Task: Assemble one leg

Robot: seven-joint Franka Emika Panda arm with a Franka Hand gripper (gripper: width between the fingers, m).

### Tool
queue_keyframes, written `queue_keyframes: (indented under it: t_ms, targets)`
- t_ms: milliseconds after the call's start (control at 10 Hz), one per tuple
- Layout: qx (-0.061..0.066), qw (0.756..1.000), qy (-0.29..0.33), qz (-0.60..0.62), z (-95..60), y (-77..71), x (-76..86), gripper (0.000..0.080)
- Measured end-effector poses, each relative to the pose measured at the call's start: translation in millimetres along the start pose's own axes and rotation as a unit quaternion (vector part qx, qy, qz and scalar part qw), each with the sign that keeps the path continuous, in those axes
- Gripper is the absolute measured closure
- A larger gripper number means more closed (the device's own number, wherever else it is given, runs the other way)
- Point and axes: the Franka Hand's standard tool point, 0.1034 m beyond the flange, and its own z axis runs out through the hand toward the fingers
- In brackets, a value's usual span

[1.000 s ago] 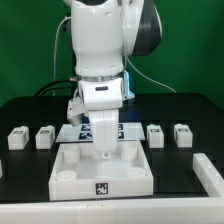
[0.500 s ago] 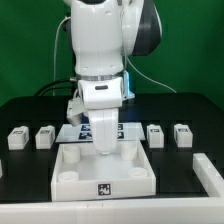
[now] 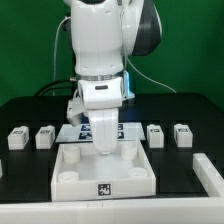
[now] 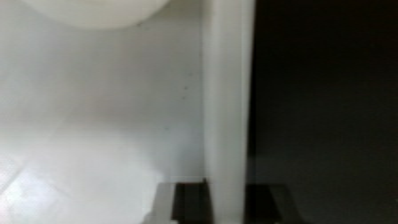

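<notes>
Arm: white Franka, wrist pointing straight down over the middle of the scene.
Gripper (image 3: 103,149): low, its tip at the square panel's back wall; the fingers are slightly apart, and I cannot tell whether they hold anything.
Wrist view: blurred, white surface close up with darkness alongside; both fingertips show at the bottom, one on each side of the panel's white wall.
Legs: all four stand on the black table (image 3: 30,200), tags up, clear of the gripper.
Exterior view's left: far-left leg (image 3: 17,137), inner-left leg (image 3: 45,135).
Exterior view's right: inner-right leg (image 3: 155,134), far-right leg (image 3: 182,133).
Marker board (image 3: 70,131): flat, just behind the panel.
</notes>
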Motion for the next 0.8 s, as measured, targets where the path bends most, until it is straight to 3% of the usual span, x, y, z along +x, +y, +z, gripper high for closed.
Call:
queue_keyframes:
  t_ms: [200,600,800]
  targets:
    - [-0.002,1.0,0.001,0.008,-0.5,4.2,5.8,0.0735]
    - [-0.013,0.999,0.014,-0.028,-7.0,44.1,41.7,0.0736]
    - [-0.015,1.0,0.022,-0.011,-6.4,53.9,62.1,0.0736]
